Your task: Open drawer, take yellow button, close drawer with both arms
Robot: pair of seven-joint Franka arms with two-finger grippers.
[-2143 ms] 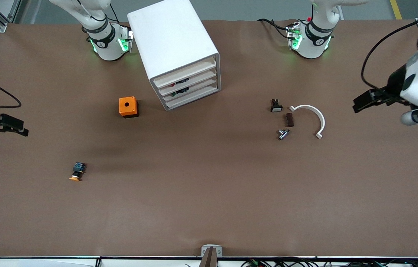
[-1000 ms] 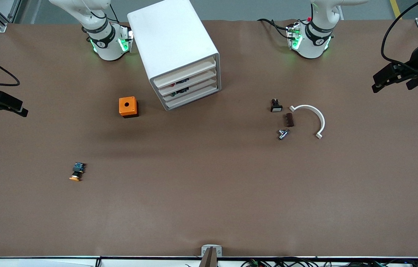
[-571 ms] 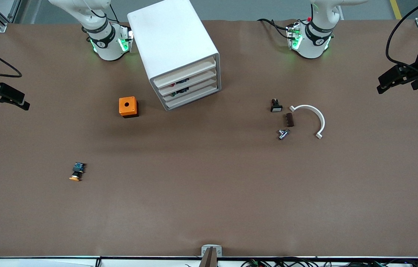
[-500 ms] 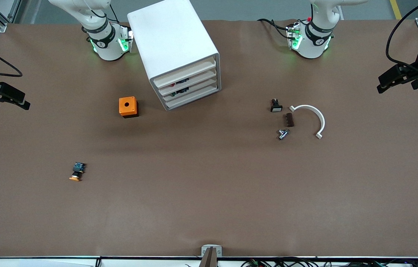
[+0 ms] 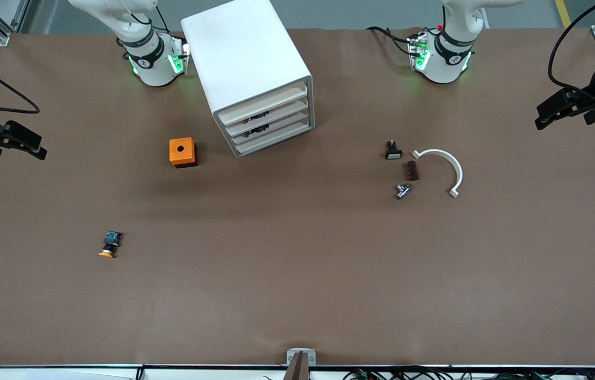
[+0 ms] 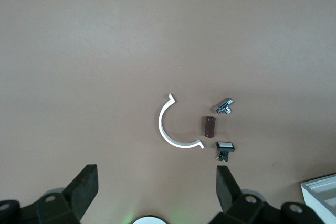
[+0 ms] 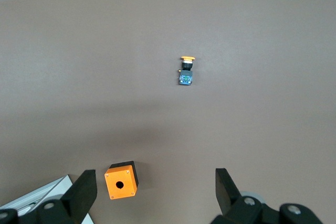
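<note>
The table (image 5: pixel 297 295) carries a white cabinet (image 5: pixel 247 68) whose top drawer (image 5: pixel 263 103) sits shut, as earlier. No readable writing shows anywhere. The left pincer (image 5: pixel 553 113) hangs over the table's edge at the left arm's end, spread wide and empty, barely shifted. The right pincer (image 5: pixel 25 145), equally wide and empty, has risen a little. The button (image 5: pixel 110 244) lies unmoved on the table, nearer the front camera than the orange cube (image 5: pixel 182 152).

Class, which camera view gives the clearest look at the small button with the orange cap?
The right wrist view: the button lies unobstructed on the table, cap, black middle and blue block distinct. The front view shows it smaller. The left wrist view does not show it.
</note>
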